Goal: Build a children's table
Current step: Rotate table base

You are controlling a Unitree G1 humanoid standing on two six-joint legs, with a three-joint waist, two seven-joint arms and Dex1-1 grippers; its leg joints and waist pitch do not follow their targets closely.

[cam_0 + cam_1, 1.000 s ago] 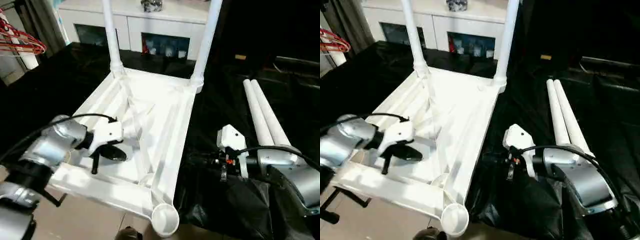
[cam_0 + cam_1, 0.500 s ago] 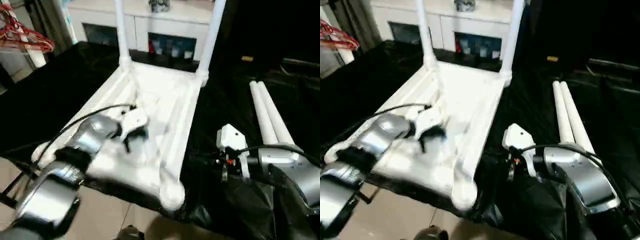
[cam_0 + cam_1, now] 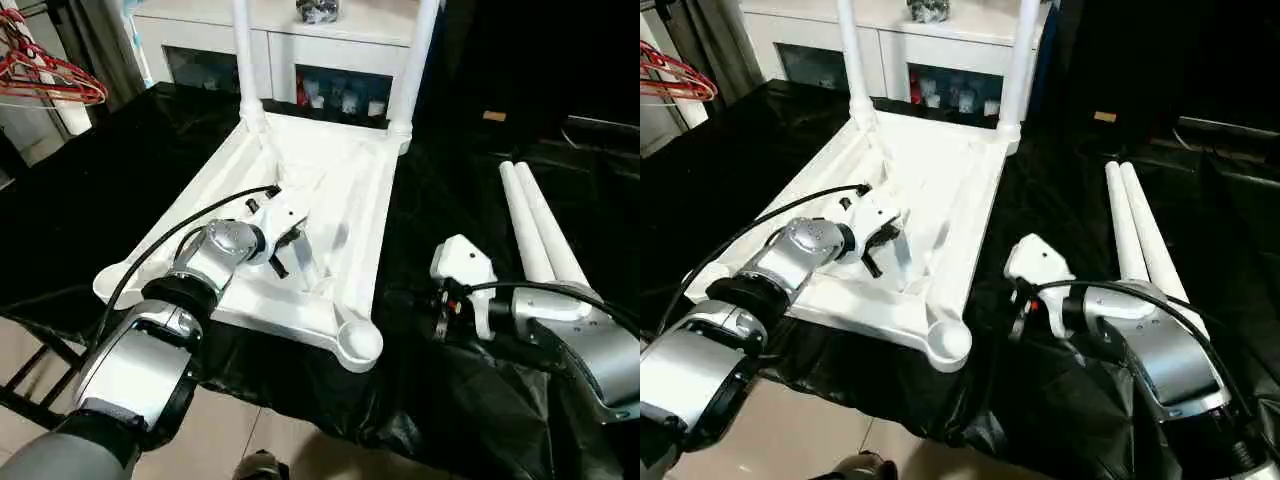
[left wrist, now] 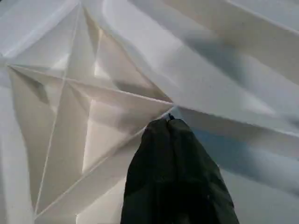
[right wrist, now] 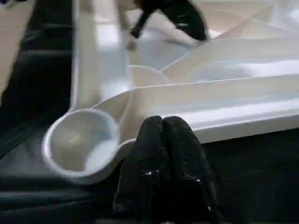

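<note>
- White tabletop lies ribs-up; left gripper, fingers clenched empty, presses its ribs; keep that push gentle
- Right gripper, clenched empty, waits beside the corner socket; loose legs go next

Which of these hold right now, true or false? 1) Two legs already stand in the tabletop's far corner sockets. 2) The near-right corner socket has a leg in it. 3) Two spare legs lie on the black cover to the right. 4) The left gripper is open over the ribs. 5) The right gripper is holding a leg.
1) True: two fitted legs stand upright in the far corners of the tabletop.
2) False: the near-right socket is empty.
3) True: two loose legs lie side by side on the black cover.
4) False: the left gripper is shut, its tip at the ribbed underside.
5) False: the right gripper is shut on nothing, near the empty socket.
</note>
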